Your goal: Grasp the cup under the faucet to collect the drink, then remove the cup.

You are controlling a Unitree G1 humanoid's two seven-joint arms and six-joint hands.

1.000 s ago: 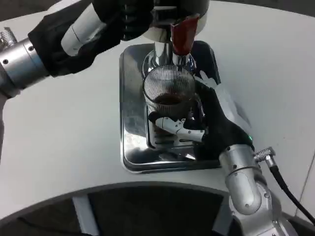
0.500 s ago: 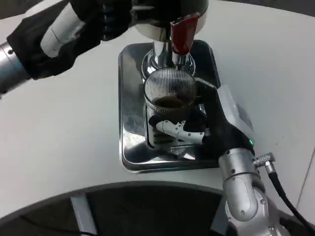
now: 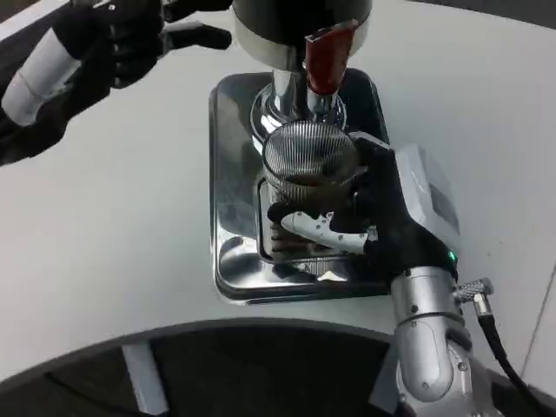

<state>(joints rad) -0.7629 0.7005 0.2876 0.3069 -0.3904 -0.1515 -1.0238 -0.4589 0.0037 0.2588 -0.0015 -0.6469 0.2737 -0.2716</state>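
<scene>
White tabletop point(image 3: 113, 234) is filling most of the head view, with a dark curved edge running along six o'clock. Sitting on it near centre is a polished steel drip tray point(image 3: 230, 182), carrying a dispenser point(image 3: 295, 35) at twelve o'clock whose red tap lever point(image 3: 323, 61) is pointing up. The right hand point(image 3: 382, 208) is reaching in from five o'clock and wrapping its fingers around the ribbed glass cup point(image 3: 308, 161), which is held above the tray grate directly below the faucet and holding dark liquid. The left hand point(image 3: 113, 39) is hovering at eleven o'clock beside the dispenser, fingers spread, holding nothing.
</scene>
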